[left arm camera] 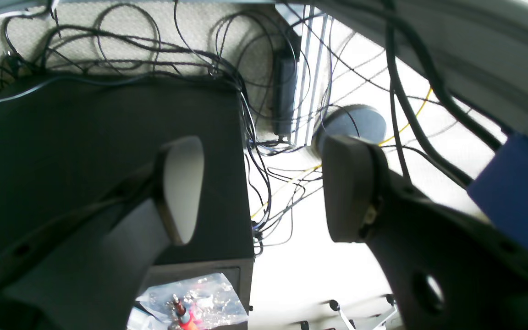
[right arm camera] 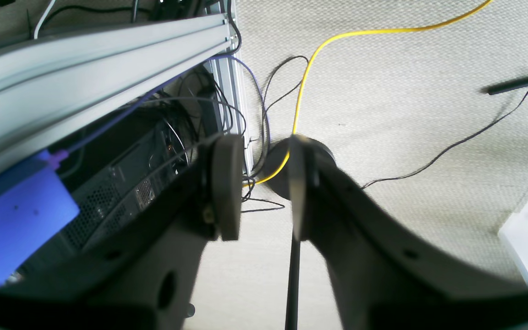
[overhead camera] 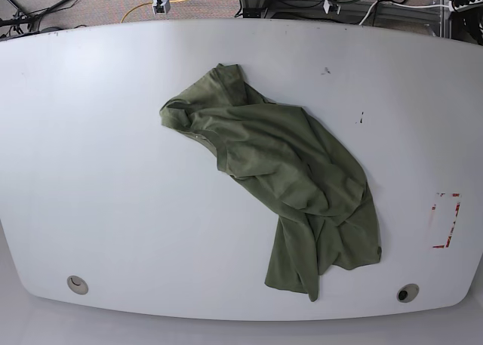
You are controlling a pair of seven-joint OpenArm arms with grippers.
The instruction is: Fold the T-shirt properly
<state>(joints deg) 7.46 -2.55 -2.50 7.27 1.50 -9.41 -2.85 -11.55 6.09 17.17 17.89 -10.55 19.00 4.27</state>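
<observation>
We've got the T-shirt (overhead camera: pixel 290 171) looking like soft matt cloth, olive, all wrinkles and no sheen. The table (overhead camera: pixel 90 133) under it is a smooth white top with a slight gloss. Off the table, we see the carpet (right arm camera: pixel 406 91) as rough, woven, beige stuff. The rail (right arm camera: pixel 85 59) reads as brushed metal, ribbed along its length. Both the left gripper (left arm camera: pixel 264 192) and right gripper (right arm camera: pixel 259 188) look like matt dark plastic to us, and the yellow cable (right arm camera: pixel 337 39) is shiny.
</observation>
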